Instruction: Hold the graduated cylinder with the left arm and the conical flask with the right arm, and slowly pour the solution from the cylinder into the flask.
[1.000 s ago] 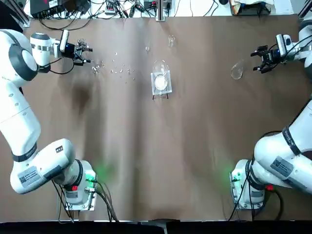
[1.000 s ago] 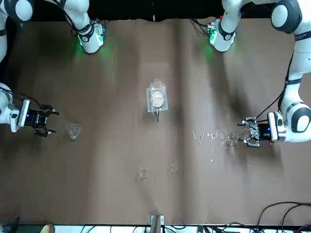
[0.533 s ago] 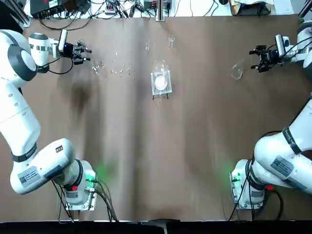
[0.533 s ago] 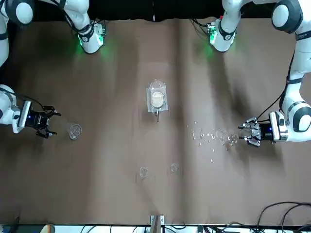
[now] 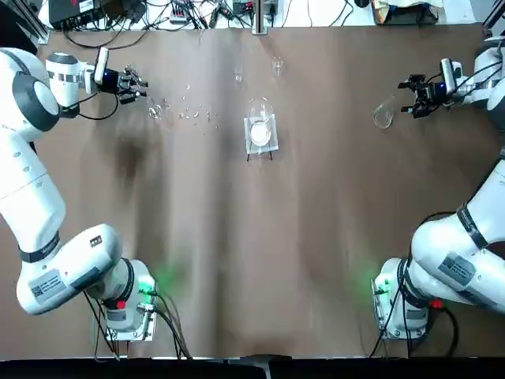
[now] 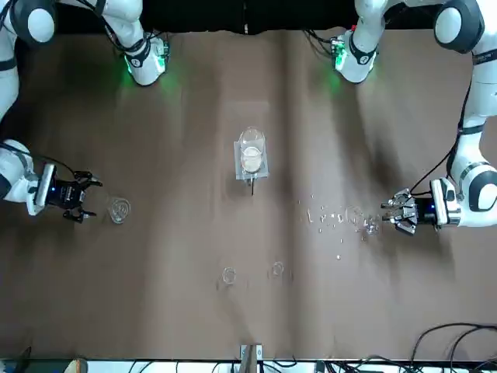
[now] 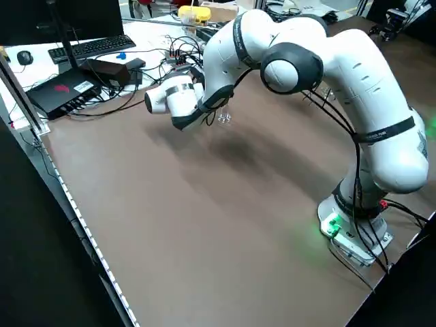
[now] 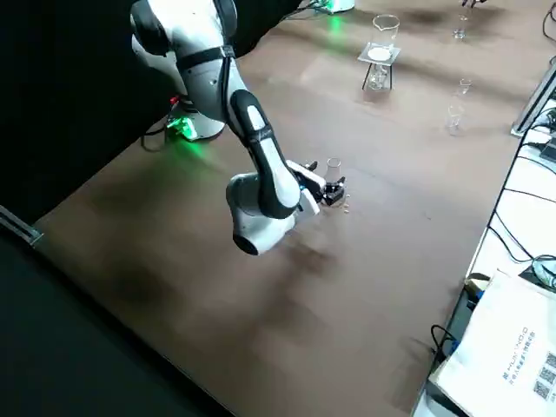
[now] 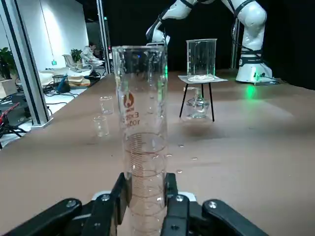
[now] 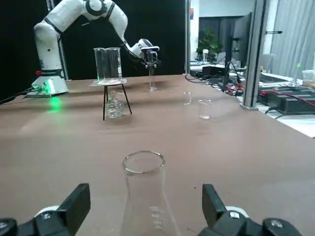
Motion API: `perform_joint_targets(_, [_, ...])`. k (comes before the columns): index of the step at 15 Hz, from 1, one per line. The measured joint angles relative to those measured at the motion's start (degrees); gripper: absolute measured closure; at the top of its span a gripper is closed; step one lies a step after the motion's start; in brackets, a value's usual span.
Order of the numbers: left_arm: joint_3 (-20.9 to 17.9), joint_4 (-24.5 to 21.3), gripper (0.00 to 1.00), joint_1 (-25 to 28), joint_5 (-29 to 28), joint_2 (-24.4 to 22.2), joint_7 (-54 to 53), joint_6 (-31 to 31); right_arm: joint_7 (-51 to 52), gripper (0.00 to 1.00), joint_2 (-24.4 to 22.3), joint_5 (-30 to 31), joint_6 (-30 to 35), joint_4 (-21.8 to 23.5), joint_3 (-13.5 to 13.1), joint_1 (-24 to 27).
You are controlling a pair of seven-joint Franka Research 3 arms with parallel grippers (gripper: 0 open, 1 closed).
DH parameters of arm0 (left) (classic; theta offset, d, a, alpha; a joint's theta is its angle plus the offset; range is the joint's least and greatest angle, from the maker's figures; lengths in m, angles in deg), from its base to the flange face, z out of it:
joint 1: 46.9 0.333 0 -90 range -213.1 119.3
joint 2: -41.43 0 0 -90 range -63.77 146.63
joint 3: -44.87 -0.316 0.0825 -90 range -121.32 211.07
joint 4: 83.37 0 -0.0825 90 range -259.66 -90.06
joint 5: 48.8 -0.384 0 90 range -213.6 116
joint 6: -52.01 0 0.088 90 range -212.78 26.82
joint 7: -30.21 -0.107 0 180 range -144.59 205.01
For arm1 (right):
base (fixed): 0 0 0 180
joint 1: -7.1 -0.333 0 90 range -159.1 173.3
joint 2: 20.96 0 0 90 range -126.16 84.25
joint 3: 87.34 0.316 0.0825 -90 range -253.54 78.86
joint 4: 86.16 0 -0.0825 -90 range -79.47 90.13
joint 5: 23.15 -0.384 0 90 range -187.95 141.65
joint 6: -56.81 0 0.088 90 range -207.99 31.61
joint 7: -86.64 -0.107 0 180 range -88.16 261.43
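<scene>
- The left gripper (image 5: 136,84) sits in the upper left of the top view, low over the brown table (image 5: 260,237), with the left arm (image 5: 31,158) reaching up along the left edge.
- In the left wrist view its fingers (image 9: 114,209) are drawn in on the middle of the graduated cylinder (image 9: 142,142), which stands upright between them, red markings showing on the glass.
- In the top view that graduated cylinder shows only as a faint glint at the gripper's tips, with small glass specks (image 5: 193,114) scattered just to its right.
- The right gripper (image 5: 416,85) is in the upper right of the top view, at the end of the right arm (image 5: 465,260).
- Its jaws are spread wide and hold nothing; in the right wrist view the fingers (image 10: 76,201) stand well to either side of the conical flask (image 10: 144,196).
- The conical flask (image 5: 383,115) stands upright on the table just left of the right gripper in the top view, apart from it.
- In the upper middle of the top view a clear square stand (image 5: 260,134) carries a beaker (image 9: 201,59), which the left wrist view shows on top of it.
- Two small glass cups (image 5: 277,65) stand near the top edge.
</scene>
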Motion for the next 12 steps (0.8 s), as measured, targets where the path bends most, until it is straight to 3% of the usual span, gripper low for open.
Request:
perform_joint_targets(7, [2.55, 0.83, 0.66, -0.21, 0.11, -2.78, 0.15, 1.34, 3.27, 0.00, 1.62, -0.14, 0.82, -0.05, 0.77, -2.81])
perform_joint_targets(12, [2.85, -0.72, 0.66, -5.62, 0.11, -11.56, 2.89, -0.44, 3.35, 0.00, 1.66, -0.14, 2.55, -0.05, 0.76, -3.27])
